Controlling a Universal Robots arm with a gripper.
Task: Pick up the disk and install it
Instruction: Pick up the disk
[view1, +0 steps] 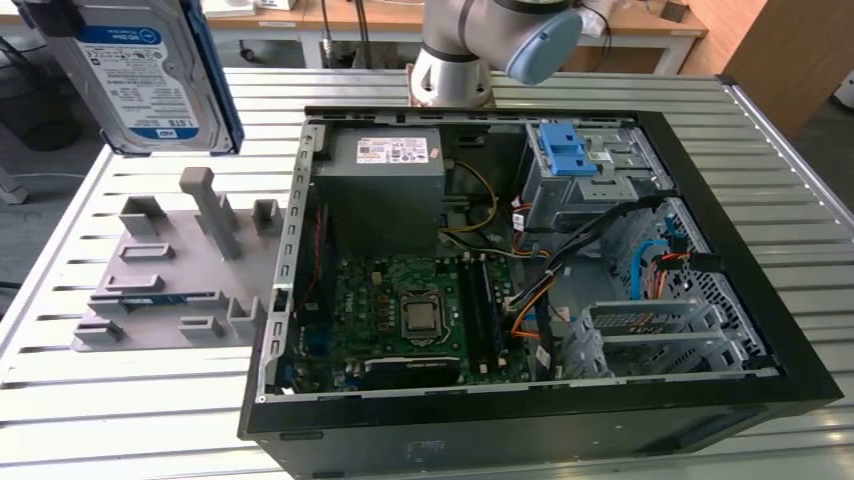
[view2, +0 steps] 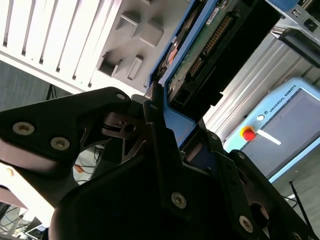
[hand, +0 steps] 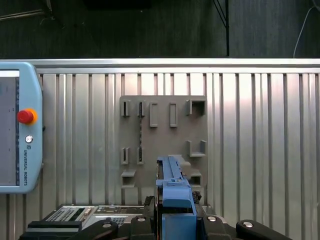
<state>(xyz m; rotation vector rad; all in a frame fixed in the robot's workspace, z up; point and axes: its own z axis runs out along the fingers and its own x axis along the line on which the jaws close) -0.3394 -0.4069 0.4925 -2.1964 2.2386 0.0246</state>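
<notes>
Silver-and-blue: the disk is held upright and lifted clear above the grey holder tray, at the exterior view's left. The gripper is clamped on its blue rail edge, likely keeping it square for the open computer case.

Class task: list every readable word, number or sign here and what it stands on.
On the silver hard drive, white-and-blue label: 'WD Blue' and '1.0TB', the finer print too small to read.
On the grey power-supply box, white sticker: print too small to read.
On the light-blue teach pendant: maker's name in capitals, left unquoted.
</notes>
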